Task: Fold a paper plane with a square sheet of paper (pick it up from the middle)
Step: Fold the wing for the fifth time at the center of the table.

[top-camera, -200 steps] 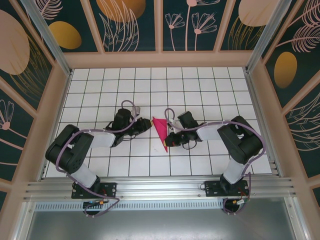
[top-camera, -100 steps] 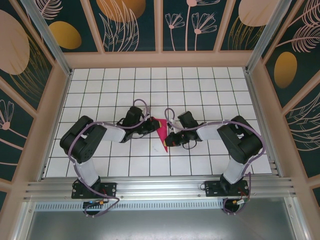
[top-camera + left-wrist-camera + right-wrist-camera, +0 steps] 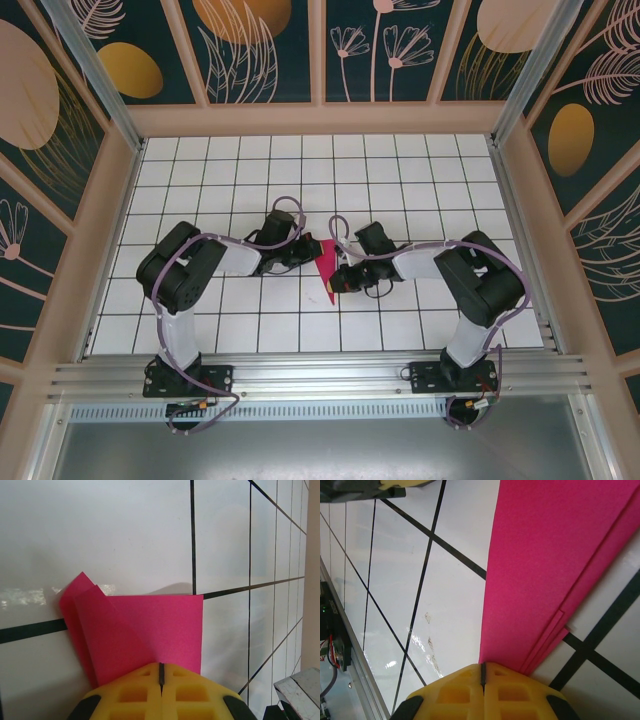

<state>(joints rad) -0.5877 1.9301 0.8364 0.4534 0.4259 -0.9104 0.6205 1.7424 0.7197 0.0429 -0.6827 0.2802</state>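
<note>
At the left of the top view, the left arm [image 3: 185,275] bends in from its base and reaches right across the white grid tabletop [image 3: 400,170]. Rows of bare tiles lie between it and the left frame post. The left gripper [image 3: 308,252] meets the wide far end of the paper plane [image 3: 326,268]. In its wrist view, the yellow pads [image 3: 140,692] are pressed together on the paper's near edge. Folded layers fan out to the left, and a straight cut edge stands at the right.

The plane lies near the tabletop's middle as a narrow magenta dart, with its point toward the near rail [image 3: 320,378]. The right gripper [image 3: 340,280] pinches it just beside the point. In the right wrist view, its pads [image 3: 455,695] are closed on the stacked long edges. The right arm [image 3: 480,280] folds back toward the right side. Open tiles stretch from both grippers to the far wall [image 3: 320,118].
</note>
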